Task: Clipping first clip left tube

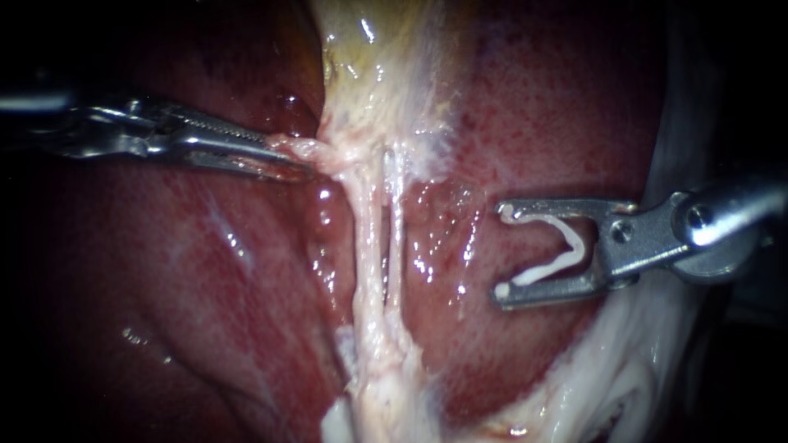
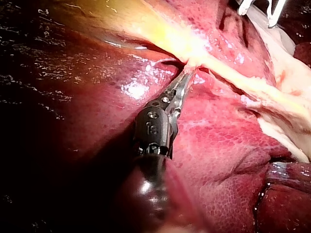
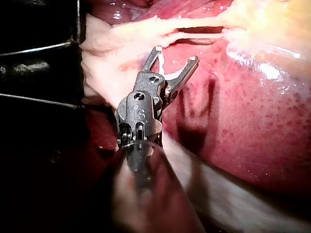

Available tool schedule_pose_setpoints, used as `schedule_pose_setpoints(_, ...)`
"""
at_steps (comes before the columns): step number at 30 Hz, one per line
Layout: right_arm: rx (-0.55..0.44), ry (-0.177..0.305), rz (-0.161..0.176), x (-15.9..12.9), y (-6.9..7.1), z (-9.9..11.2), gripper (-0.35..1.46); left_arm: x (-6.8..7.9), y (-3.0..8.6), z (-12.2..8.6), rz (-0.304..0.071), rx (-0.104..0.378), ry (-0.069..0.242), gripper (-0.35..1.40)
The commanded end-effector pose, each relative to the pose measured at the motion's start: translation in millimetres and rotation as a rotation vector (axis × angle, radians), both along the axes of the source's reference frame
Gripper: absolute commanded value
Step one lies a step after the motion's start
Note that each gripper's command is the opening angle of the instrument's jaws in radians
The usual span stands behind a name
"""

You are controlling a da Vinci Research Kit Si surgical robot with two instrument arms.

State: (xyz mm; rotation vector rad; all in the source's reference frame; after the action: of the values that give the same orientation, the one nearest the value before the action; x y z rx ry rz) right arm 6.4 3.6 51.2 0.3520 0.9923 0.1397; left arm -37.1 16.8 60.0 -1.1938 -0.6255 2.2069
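Two pale tubes run side by side down the middle of the endoscope view, the left tube and the right tube, between the gallbladder and a pale stump lower down. My left instrument is shut on a fold of tissue at the gallbladder's neck and holds it to the left. My right instrument stands to the right of both tubes, apart from them. Its jaws stand wide with a white clip seated between them, touching both. The right wrist view shows the same jaws short of the tubes.
Red liver lies all around the tubes. White fatty tissue lies under and behind the right instrument's shaft. The right instrument's tips show beyond the gallbladder in the left wrist view.
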Motion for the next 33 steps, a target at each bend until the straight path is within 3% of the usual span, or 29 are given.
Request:
schedule_pose_setpoints(1, 0.0, 0.0, 0.0, 0.0, 0.0, 0.0, 0.5, 0.2, 0.2, -0.4, 0.001, 0.002, -0.001, -0.35)
schedule_pose_setpoints(5, 0.002, 0.001, -0.002, 0.0, 0.0, 0.0, 0.5, 1.5, 1.4, -2.6, 0.008, 0.017, -0.011, -0.35)
schedule_pose_setpoints(9, 0.005, 0.004, -0.005, 0.2, 0.1, 0.1, 0.5, 3.1, 2.8, -5.6, -0.019, 0.014, -0.005, -0.35)
schedule_pose_setpoints(13, 0.012, 0.011, -0.014, 0.7, 0.0, 0.0, 0.5, 4.1, 3.4, -7.4, -0.035, 0.014, -0.002, -0.35)
schedule_pose_setpoints(17, 0.026, 0.025, -0.039, 2.4, -0.6, 0.4, 0.5, 4.2, 3.3, -7.5, -0.038, 0.012, 0.0, -0.35)
schedule_pose_setpoints(20, 0.061, 0.035, -0.035, 4.2, -1.5, 1.3, 0.5, 4.1, 3.2, -7.3, -0.038, 0.011, 0.001, -0.35)
schedule_pose_setpoints(27, 0.194, 0.107, 0.033, 8.8, -3.0, 3.9, 0.5, 4.0, 3.1, -7.3, -0.039, 0.01, 0.001, -0.35)
schedule_pose_setpoints(33, 0.281, 0.131, 0.052, 11.2, -4.0, 6.1, 0.5, 4.0, 3.0, -7.2, -0.039, 0.009, 0.002, -0.35)
